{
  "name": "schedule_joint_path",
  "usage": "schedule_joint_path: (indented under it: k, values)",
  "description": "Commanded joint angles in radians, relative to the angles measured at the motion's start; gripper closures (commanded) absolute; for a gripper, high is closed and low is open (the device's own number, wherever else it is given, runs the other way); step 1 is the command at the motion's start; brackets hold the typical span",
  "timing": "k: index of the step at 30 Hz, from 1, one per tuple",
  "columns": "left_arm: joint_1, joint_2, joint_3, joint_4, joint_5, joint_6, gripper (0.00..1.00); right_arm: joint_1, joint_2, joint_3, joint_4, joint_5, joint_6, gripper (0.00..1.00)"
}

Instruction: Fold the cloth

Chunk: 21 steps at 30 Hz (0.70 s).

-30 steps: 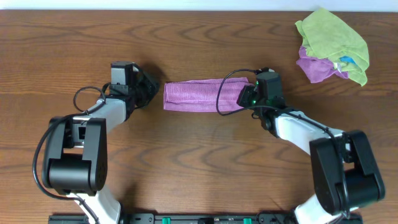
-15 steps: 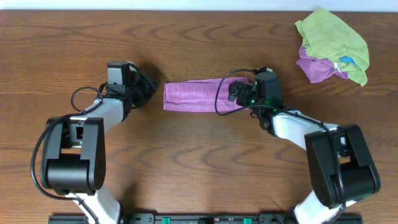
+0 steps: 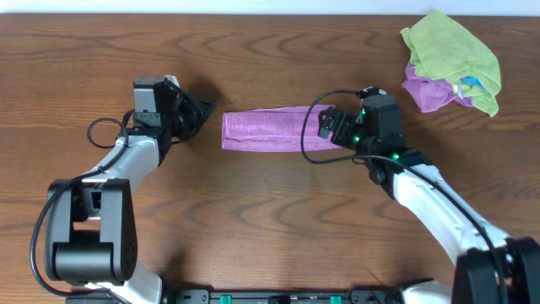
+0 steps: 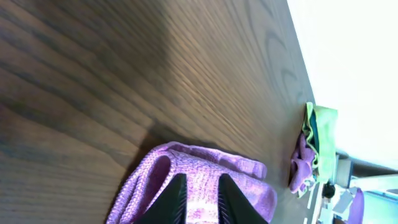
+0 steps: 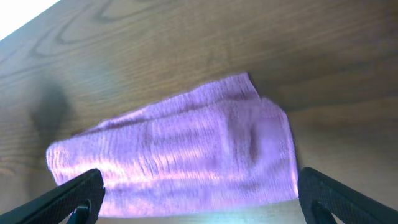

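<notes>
seen from overhead, the right end of the cloth (image 3: 263, 130) lies under the right hand (image 3: 327, 127) and a loop of black cable (image 3: 305, 133), so that edge cannot be made out. well to the right of the cloth, the other purple cloth (image 3: 426, 93) is mostly buried beneath the lime-green cloth (image 3: 451, 51), its outline hidden. in the left wrist view the left hand (image 4: 200, 190) has its fingers (image 4: 176, 202) cut off by the bottom edge, as is the near part of the cloth. the pile far beyond the cloth is small and blurred. in the right wrist view only the fingers' (image 5: 71, 199) tips show, at the corners below the cloth.
</notes>
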Motion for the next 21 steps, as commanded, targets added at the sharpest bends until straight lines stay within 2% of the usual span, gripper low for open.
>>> schedule_joint_path:
  k: [1, 6, 11, 21]
  values:
    - [-0.03, -0.012, 0.013, -0.003, 0.0, -0.011, 0.77, -0.009, -0.018, 0.01, -0.061, -0.004, 0.084, 0.01]
    - [-0.097, -0.009, 0.013, -0.004, -0.098, -0.01, 0.73, -0.031, -0.018, 0.008, -0.142, -0.033, 0.249, 0.01]
    - [-0.157, 0.025, 0.013, -0.006, -0.196, -0.01, 0.73, -0.058, -0.015, 0.008, -0.149, -0.088, 0.312, 0.01]
    - [-0.162, 0.134, 0.013, -0.006, -0.205, -0.007, 0.73, -0.084, 0.106, 0.006, -0.115, -0.146, 0.359, 0.01]
